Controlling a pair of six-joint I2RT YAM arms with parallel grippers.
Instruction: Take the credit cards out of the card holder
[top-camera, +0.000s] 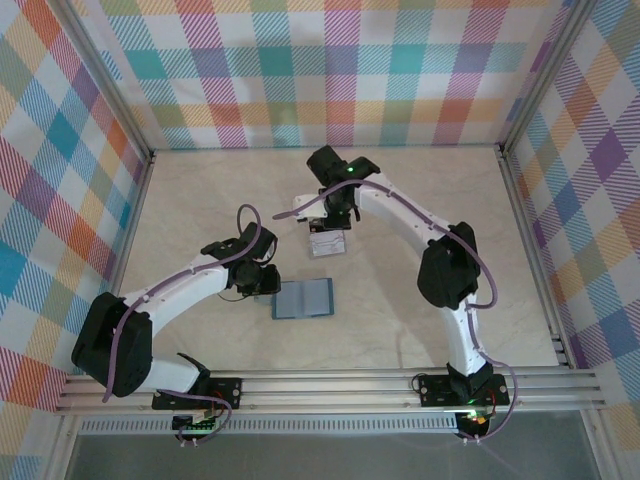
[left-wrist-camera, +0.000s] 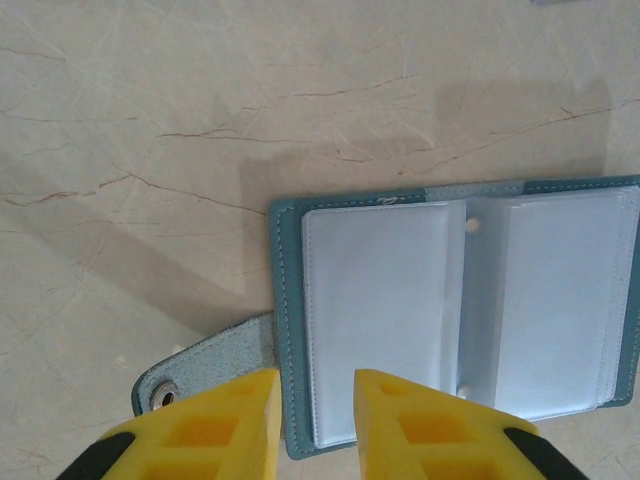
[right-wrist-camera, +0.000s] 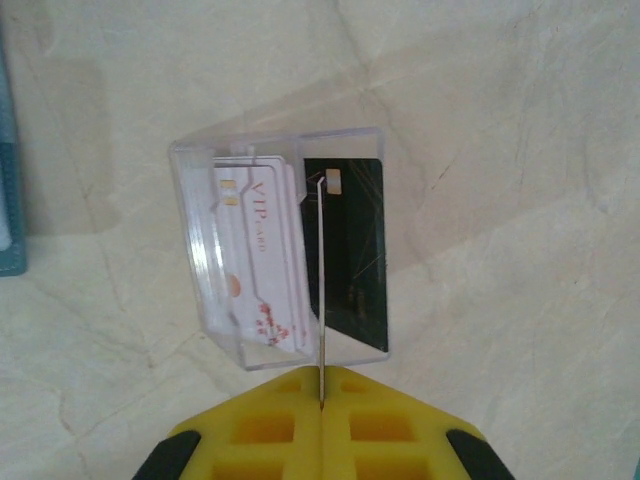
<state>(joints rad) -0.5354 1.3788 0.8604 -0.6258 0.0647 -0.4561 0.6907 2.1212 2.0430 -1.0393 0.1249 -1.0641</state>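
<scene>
One card holder (top-camera: 303, 298) near centre, lying open. One clear box (right-wrist-camera: 280, 250) farther back; holds one black card (right-wrist-camera: 350, 250) and several white cards (right-wrist-camera: 262, 260), exact number unclear.

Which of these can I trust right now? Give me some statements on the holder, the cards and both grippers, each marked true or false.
1. The card holder lies open on the table. True.
2. The right gripper has its fingers spread wide. False: they are shut, pinching a thin sheet seen edge-on.
3. White cards sit inside a clear box. True.
4. The left gripper hangs over the clear box. False: it is at the card holder's tab-side edge, fingers apart.
</scene>
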